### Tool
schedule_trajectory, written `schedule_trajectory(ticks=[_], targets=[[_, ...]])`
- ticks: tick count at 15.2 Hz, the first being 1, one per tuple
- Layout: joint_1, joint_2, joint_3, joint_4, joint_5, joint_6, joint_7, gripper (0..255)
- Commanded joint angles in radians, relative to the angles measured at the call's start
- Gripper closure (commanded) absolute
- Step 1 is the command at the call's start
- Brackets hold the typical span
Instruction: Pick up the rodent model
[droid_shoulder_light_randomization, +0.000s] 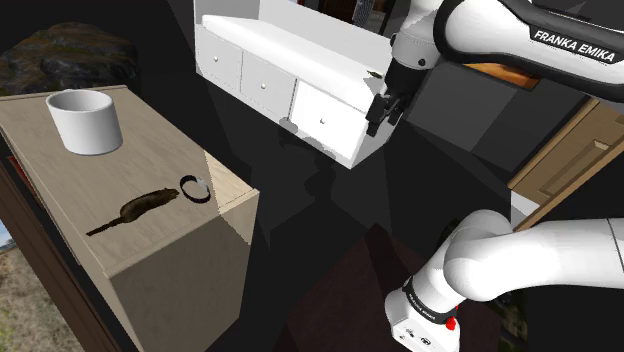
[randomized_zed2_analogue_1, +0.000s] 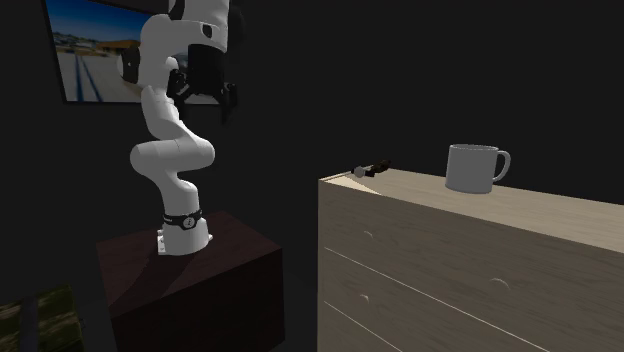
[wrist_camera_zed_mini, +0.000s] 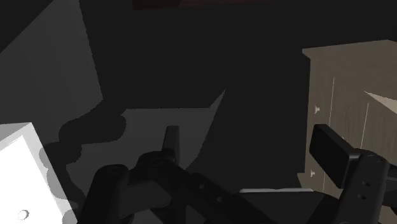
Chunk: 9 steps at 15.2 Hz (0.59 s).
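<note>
The rodent model (droid_shoulder_light_randomization: 145, 207) is dark brown with a long thin tail. It lies on the beige dresser top (droid_shoulder_light_randomization: 60, 190), near the edge that faces the arm. In the second exterior view the rodent model (randomized_zed2_analogue_1: 378, 165) is a small dark shape at the dresser's near corner. My gripper (droid_shoulder_light_randomization: 376, 122) hangs high in the air, well off to the shoulder view's right of the dresser and far from the rodent. Its black fingers (wrist_camera_zed_mini: 170, 145) stand apart with nothing between them. The gripper (randomized_zed2_analogue_1: 228, 110) also hangs well above the stand (randomized_zed2_analogue_1: 190, 280).
A white mug (droid_shoulder_light_randomization: 85, 120) stands farther back on the dresser, and a small black-and-white ring (droid_shoulder_light_randomization: 195, 187) lies beside the rodent. A white drawer cabinet (droid_shoulder_light_randomization: 290, 80) is behind the gripper. The dresser front (wrist_camera_zed_mini: 347, 121) has drawers. Dark floor separates stand and dresser.
</note>
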Motion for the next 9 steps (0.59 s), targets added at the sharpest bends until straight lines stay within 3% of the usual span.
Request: schedule_trajectory(ticks=[1, 9], targets=[[0.000, 0.000, 0.000, 0.000, 0.000, 0.000, 0.000, 0], [0.013, 0.026, 0.180, -0.030, 0.158, 0.030, 0.331, 0]])
